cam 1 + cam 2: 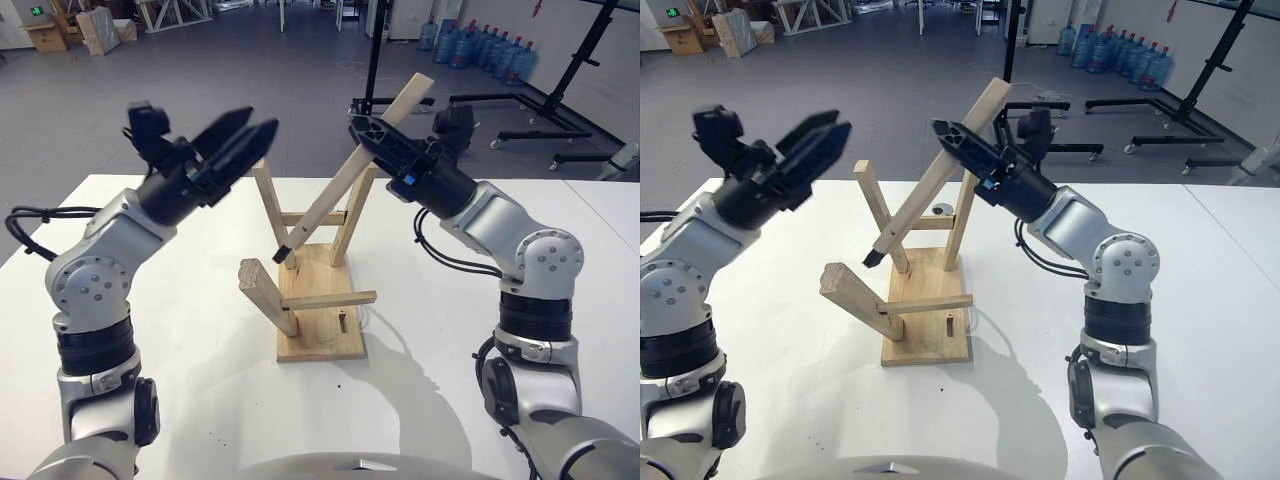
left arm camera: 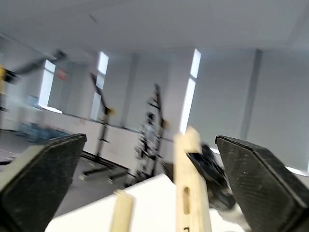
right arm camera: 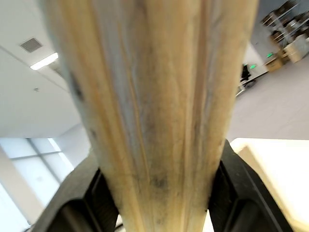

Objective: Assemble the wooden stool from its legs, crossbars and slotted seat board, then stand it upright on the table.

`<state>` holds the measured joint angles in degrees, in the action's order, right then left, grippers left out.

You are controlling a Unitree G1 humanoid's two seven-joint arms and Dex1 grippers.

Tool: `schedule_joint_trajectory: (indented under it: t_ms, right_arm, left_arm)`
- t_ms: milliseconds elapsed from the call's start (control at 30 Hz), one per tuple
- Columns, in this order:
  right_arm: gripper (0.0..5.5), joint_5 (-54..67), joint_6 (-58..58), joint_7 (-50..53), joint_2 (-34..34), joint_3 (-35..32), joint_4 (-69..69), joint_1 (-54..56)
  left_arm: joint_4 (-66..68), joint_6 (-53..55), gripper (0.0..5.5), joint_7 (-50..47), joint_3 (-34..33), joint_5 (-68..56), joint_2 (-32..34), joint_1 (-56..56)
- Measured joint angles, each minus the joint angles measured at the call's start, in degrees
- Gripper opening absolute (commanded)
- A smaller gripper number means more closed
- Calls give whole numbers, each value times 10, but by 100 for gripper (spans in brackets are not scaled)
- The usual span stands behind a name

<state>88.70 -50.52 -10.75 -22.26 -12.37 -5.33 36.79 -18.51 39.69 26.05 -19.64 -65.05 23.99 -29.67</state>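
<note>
The slotted seat board [image 1: 325, 345] lies flat on the white table. Two wooden legs [image 1: 269, 205] stand in it at the back, joined by a crossbar [image 1: 312, 217]. A third leg [image 1: 266, 292] leans at the front left with a crossbar [image 1: 330, 299] sticking out to the right. My right gripper [image 1: 372, 133] is shut on a loose leg [image 1: 345, 178], held slanted above the board with its dark-tipped lower end near the back-left leg. My left gripper [image 1: 248, 130] hangs open in the air, left of the standing legs, holding nothing. In the left wrist view its fingers [image 2: 41, 179] frame the held leg [image 2: 192, 186].
The white table [image 1: 200, 380] has free room on both sides of the board and in front of it. Behind the table the floor holds black stands [image 1: 520, 105] and water bottles [image 1: 480, 45] at the far right.
</note>
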Motion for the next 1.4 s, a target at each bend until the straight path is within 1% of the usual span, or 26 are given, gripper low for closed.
schedule_joint_trajectory:
  t_ms: [33, 167, 267, 400, 633, 767, 867, 1100, 1167, 1233, 1400]
  right_arm:
    - [205, -17, 1, -15, -18, -12, 8, -2]
    - [205, -78, 5, -98, -91, -48, 21, -27]
    - [205, -130, 14, -172, -114, -56, 12, -84]
    - [205, -203, 52, -247, -113, -46, -2, -144]
    - [205, -309, 141, -357, -112, -45, 8, -218]
    - [205, -320, 162, -388, -108, -62, 15, -241]
    - [205, -307, 170, -412, -97, -81, 2, -254]
    - [205, -290, 187, -520, -83, -89, -30, -325]
    - [205, -296, 198, -559, -76, -74, -30, -345]
    - [205, -309, 210, -575, -67, -59, -25, -350]
    - [205, -353, 250, -584, -37, -24, 1, -332]
  left_arm:
    - [-4, -5, 539, -21, -11, -3, -4, 1]
    - [-41, -10, 540, -80, -40, -25, -10, 46]
    - [-66, -12, 540, -108, -47, -31, -13, 97]
    - [-75, -26, 540, -132, -47, -21, -22, 122]
    - [-68, -41, 540, -140, -45, -7, -22, 144]
    - [-61, -41, 540, -139, -44, -7, -21, 151]
    - [-58, -41, 540, -138, -37, -6, -21, 155]
    - [-50, -40, 540, -131, -33, -7, -18, 157]
    - [-46, -39, 540, -130, -29, -7, -17, 157]
    - [-41, -39, 540, -128, -26, -7, -17, 156]
    - [-36, -39, 540, -127, -21, -7, -16, 156]
